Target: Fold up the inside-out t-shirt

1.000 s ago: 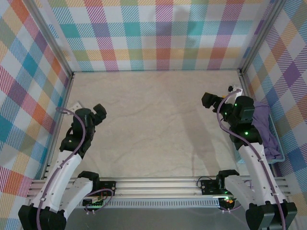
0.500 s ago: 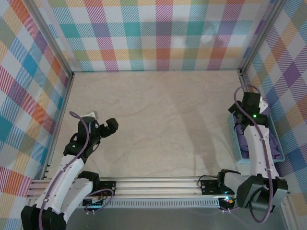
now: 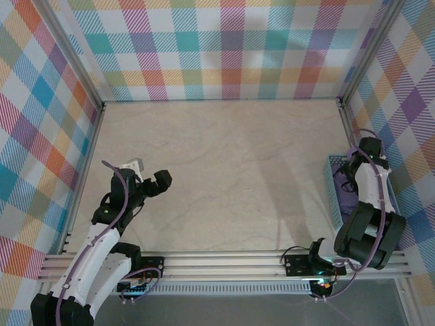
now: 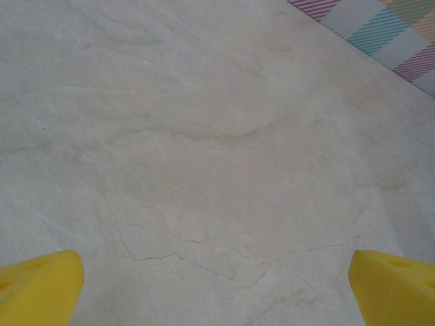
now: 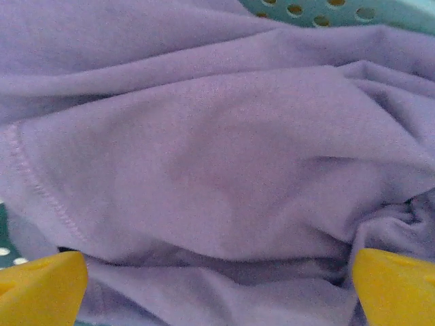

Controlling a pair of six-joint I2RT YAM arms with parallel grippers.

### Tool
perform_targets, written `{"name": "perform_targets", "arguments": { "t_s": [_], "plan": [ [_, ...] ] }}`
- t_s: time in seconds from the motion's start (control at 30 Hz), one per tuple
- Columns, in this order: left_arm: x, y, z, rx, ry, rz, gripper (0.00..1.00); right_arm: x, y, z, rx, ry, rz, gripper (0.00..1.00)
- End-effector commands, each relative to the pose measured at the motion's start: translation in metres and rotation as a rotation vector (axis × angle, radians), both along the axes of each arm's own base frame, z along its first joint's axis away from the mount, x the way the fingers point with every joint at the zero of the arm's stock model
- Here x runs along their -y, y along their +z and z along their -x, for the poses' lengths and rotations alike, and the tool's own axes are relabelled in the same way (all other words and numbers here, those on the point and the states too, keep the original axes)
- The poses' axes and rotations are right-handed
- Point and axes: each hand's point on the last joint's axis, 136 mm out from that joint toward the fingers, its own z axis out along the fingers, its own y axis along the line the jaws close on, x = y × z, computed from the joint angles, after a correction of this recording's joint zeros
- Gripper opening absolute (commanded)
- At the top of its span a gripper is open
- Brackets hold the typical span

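— So, where's the t-shirt (image 5: 217, 156)?
— Crumpled in the blue basket (image 3: 334, 197) on the right; right gripper (image 5: 217, 288) spread wide just above it, left gripper (image 4: 217, 288) wide too, over bare table (image 4: 204, 136)

Table top (image 3: 224, 170) under me: pale beige, matte, marbled with faint veins and hairline cracks. Walls (image 3: 224, 47) on three sides carry a pastel plaid of teal, orange, purple and yellow. Aluminium posts (image 3: 73, 58) stand at the back corners. Slotted rails (image 3: 224, 261) run along my near edge. Light even, shadows soft.
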Motion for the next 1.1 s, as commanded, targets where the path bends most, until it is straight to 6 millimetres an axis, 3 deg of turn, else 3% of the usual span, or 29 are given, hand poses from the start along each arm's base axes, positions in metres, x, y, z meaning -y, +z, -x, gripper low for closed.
{"name": "perform_targets", "arguments": {
  "t_s": [0.0,0.23,0.33,0.47,0.6,0.8,1.07],
  "plan": [
    [0.006,0.002,0.001,0.034,-0.035,-0.007,1.0,-0.002,-0.018,-0.002,0.002,-0.034,-0.057,1.0],
    [0.005,0.002,0.003,0.04,-0.034,-0.014,1.0,-0.006,-0.051,-0.011,-0.038,-0.046,-0.153,1.0],
    [0.004,0.002,0.003,0.043,-0.031,-0.019,1.0,-0.006,-0.056,-0.016,-0.023,-0.053,-0.176,0.94],
    [0.001,0.003,0.004,0.049,-0.017,-0.025,1.0,-0.008,-0.063,-0.022,0.029,-0.053,-0.207,0.74],
    [-0.001,0.004,0.006,0.053,-0.009,-0.032,1.0,-0.007,-0.059,-0.02,0.043,-0.053,-0.19,0.39],
    [-0.001,0.003,0.006,0.056,-0.007,-0.033,1.0,-0.001,-0.015,-0.011,0.132,-0.046,-0.087,0.02],
    [0.001,-0.003,0.003,0.03,-0.017,-0.038,1.0,-0.014,0.102,-0.015,0.423,0.095,0.07,0.0]
  ]
}}
